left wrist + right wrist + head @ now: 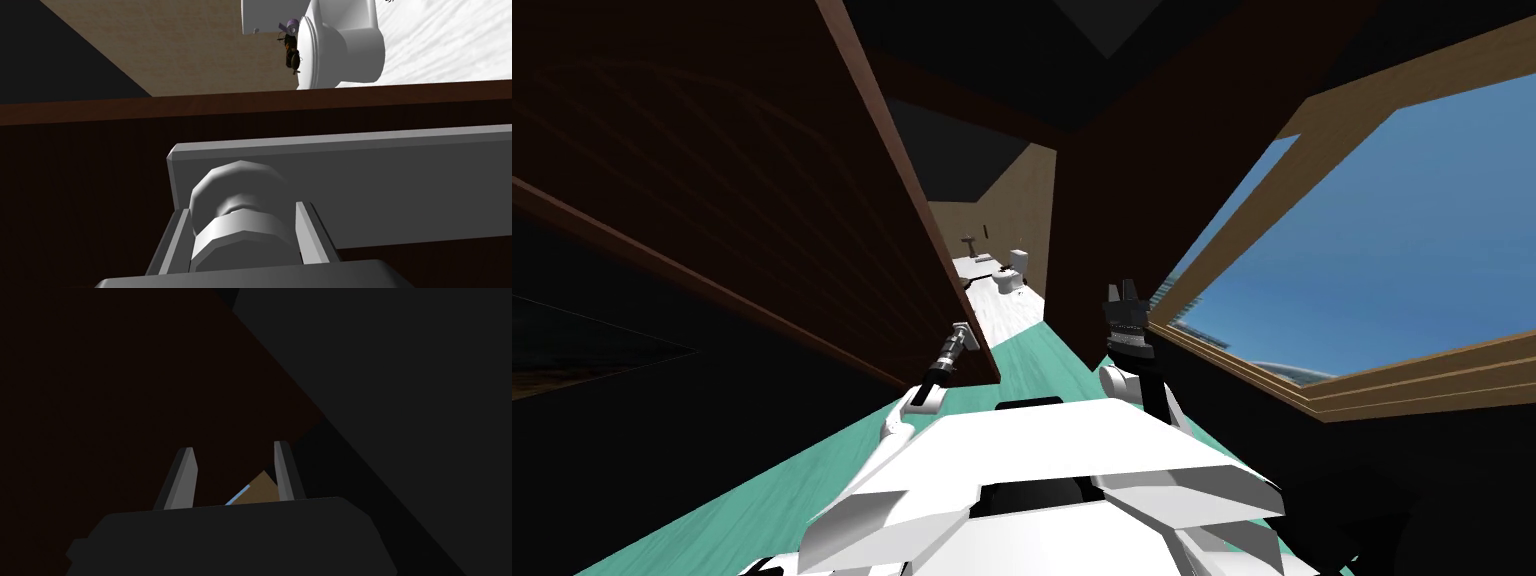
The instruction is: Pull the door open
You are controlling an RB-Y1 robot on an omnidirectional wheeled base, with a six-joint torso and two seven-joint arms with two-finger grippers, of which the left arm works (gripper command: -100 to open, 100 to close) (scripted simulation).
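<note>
**Door and left hand.** You are facing a dark brown door [762,200] that is standing ajar on your left. Its free edge is running down toward you. Your left gripper [243,214] is sitting at that edge and gripping the grey round knob [239,182]. Its fingers [309,225] are pressing against the knob's two sides, with the stepped barrel lying between them. Just behind the knob, a long grey bar [380,185] is lying against the door's face and extending away to one side of the gripper.

**Opening.** Through the gap beside the door's edge you are seeing a room with a white floor [992,318] and beige walls. A white toilet [1009,275] is standing on that floor against the far wall. In the left wrist view the same toilet is showing beyond the door's edge, with a small dark object beside its bowl that is too small to name. A teal floor [1032,365] is stretching from the opening back toward you.

**Right hand.** Your right gripper [1124,297] is hanging raised on the right of the gap, close to a dark brown panel. It is near a wood-framed window [1392,230] that is showing blue sky. Its two fingers are standing well apart and holding nothing, pointing at dim, dark surfaces.
</note>
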